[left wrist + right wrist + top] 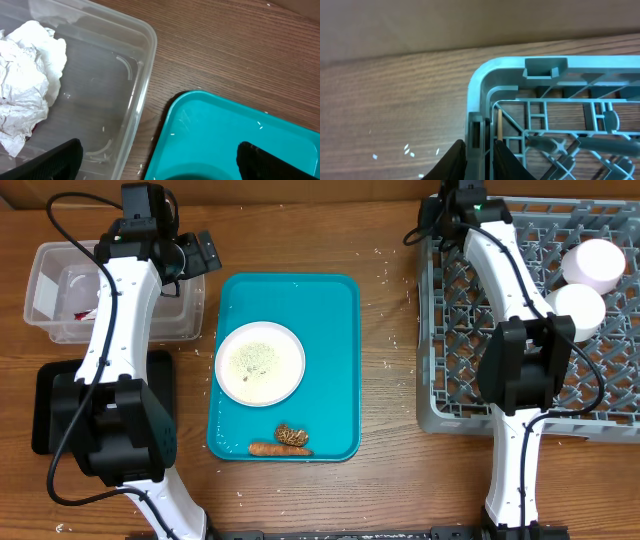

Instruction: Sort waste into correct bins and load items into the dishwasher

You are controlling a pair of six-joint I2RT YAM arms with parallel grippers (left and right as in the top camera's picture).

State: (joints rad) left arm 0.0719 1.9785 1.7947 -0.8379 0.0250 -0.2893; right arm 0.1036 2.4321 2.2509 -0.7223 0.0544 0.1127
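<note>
We see the left gripper [159, 148] wide open, empty, over tub [149, 47] and teal tray [225, 125]; the right gripper [479, 151] — narrow — straddles rack wall [476, 122] and chopstick [499, 125], grip unclear.

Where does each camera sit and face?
Overhead: above the table, facing down; shows left arm, right arm, tub, teal tray, rack.
Left wrist: on left arm, facing down at tub and teal tray corners; own fingers at bottom.
Right wrist: on right arm, facing down at rack corner and chopstick; own fingers at bottom.
Shared: overhead and left wrist show tub and teal tray.
</note>
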